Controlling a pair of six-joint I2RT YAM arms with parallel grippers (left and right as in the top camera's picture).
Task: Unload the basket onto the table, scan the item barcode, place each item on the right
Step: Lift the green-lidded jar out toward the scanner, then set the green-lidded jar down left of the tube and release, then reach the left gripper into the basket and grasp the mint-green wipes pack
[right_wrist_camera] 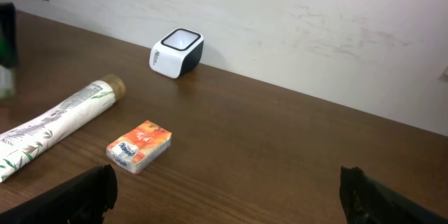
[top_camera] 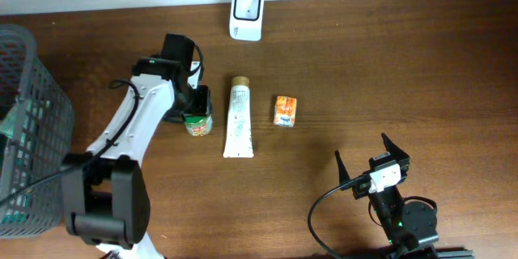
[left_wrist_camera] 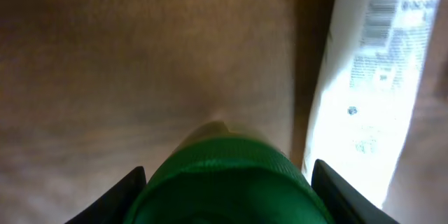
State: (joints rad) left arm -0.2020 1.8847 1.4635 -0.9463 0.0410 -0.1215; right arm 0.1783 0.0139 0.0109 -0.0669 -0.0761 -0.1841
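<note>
We see a brown wooden table (top_camera: pixel 421 65), and we take the white tube (top_camera: pixel 239 117) lying near its middle as our landmark, cap end pointing at the far wall. In the overhead view a grey mesh basket (top_camera: pixel 28 121) stands well to the left of the tube, at the table's edge.

The left arm (top_camera: pixel 129 129), white with black joints, reaches in from the near left and ends just left of the tube. The left gripper (left_wrist_camera: pixel 225 192) is clamped on the jar (top_camera: pixel 198 125). In its wrist view the dark fingers (left_wrist_camera: pixel 122 196) press against either side of the green lid, and the tube's printed side shows close by on the right. The jar is just beside the tube, on its left, level with the tube's middle. The two do not touch, but we cannot tell whether the jar rests on the table or is lifted.

The right gripper (top_camera: pixel 362 147) sits well to the near right of the tube, above bare wood, with its jaws spread wide and nothing between them.

The scanner (top_camera: pixel 246 14), white with a dark face, stands beyond the tube's cap end, against the wall and well apart from the tube.

A small orange box (top_camera: pixel 284 110) lies near the tube on its right, apart from it, level with the tube's upper half.
</note>
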